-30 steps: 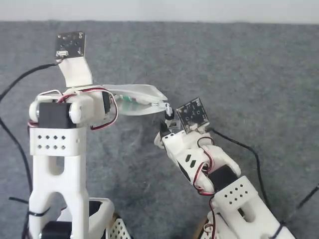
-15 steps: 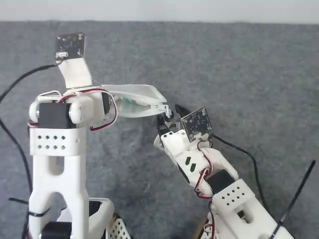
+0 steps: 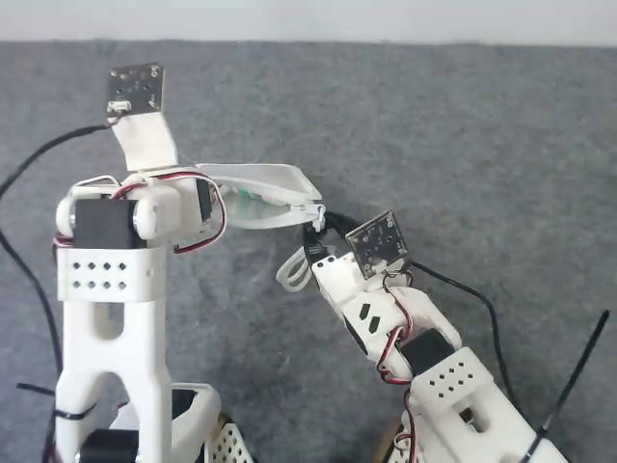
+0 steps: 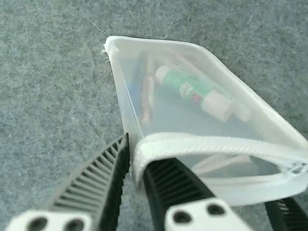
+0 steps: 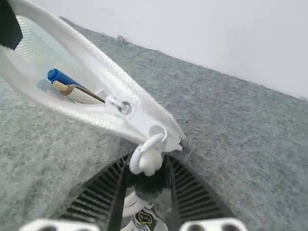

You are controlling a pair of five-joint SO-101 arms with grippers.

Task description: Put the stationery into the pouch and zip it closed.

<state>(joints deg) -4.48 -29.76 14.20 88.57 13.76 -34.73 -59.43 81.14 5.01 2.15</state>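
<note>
The pouch (image 3: pixel 265 193) lies a little toward 11 o'clock from the middle of the grey mat (image 3: pixel 482 145), strung between the two arms. Its long axis runs roughly from 9 o'clock to 3 o'clock in the high view, and the zip edge faces the arms. The left gripper (image 4: pixel 134 144) has its jaws closed narrowly on the rim of the pouch at the 9 o'clock end. This looks like an anchor, so the fabric stays taut and does not bunch when the zip is drawn. The right gripper (image 5: pixel 144 168) sits at the 3 o'clock end, coming in from about 5 o'clock. Its jaws are drawn close around the white pull cord (image 5: pixel 144 161) that hangs from the slider (image 5: pixel 120 106), apparently pinching it. The slider stands just short of that corner. The stationery is already inside: a green-and-white stick (image 4: pixel 192 89) and a blue pen (image 5: pixel 60 77) lie along the pouch's length. Whether the teeth behind the slider are fully meshed cannot be told
</note>
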